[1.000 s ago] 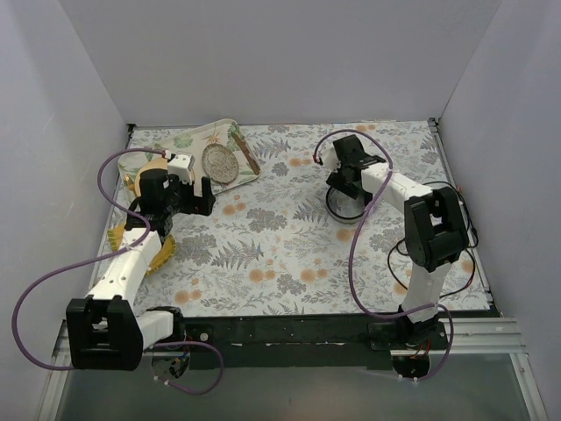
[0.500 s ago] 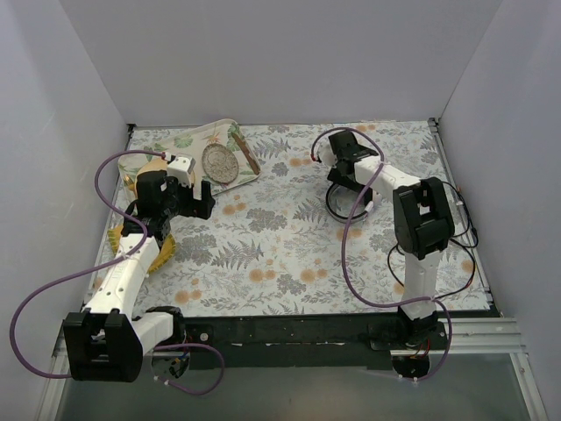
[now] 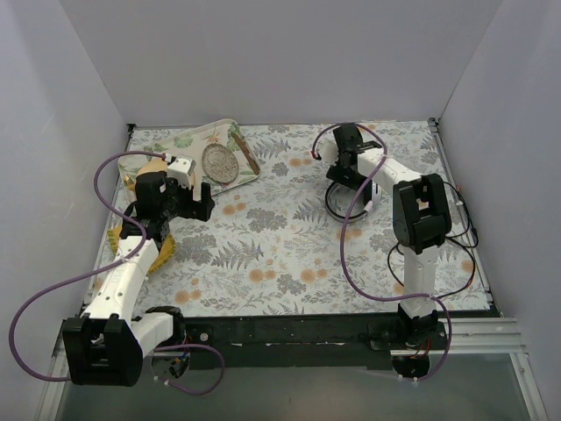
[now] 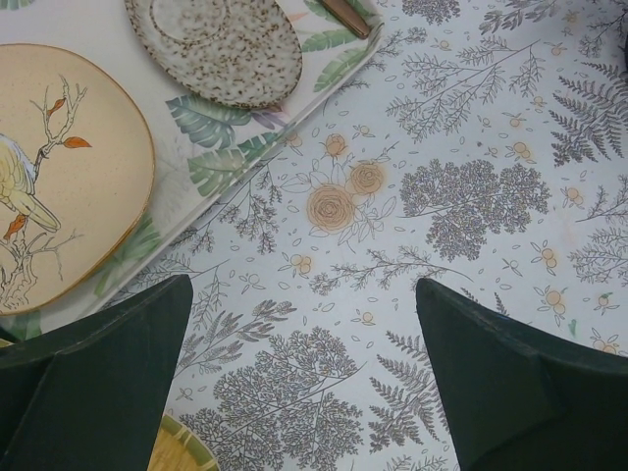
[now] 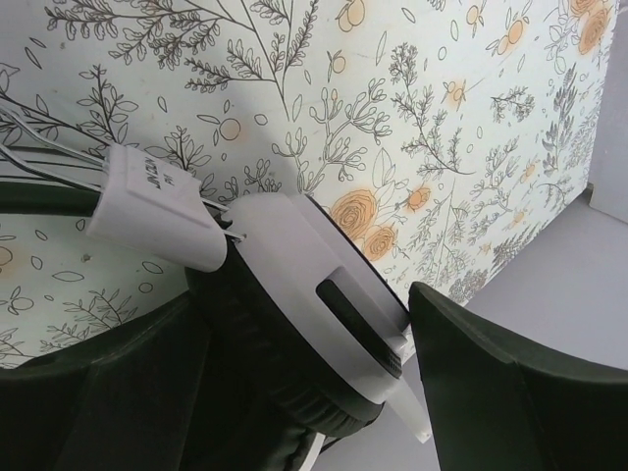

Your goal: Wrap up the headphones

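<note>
The headphones [image 3: 344,200] lie at the back right of the flowered table, under my right arm, with the dark headband loop showing. My right gripper [image 3: 348,156] is closing on one white-and-black ear cup [image 5: 294,265], which fills the gap between both fingers. The white headband joint [image 5: 147,206] sticks out to the left of the cup. A thin black cable [image 3: 469,230] loops to the right of the right arm. My left gripper [image 3: 187,198] is open and empty, high over the cloth [image 4: 304,294] just in front of the tray.
A leaf-print tray [image 3: 188,140] at the back left holds a speckled plate [image 3: 219,162], a bird-painted plate [image 4: 69,177] and a brown stick [image 3: 245,151]. A yellow woven mat [image 3: 162,250] lies by the left arm. White walls enclose the table.
My right gripper has moved only slightly and is closing on the ear cup. The left arm has hardly moved.
</note>
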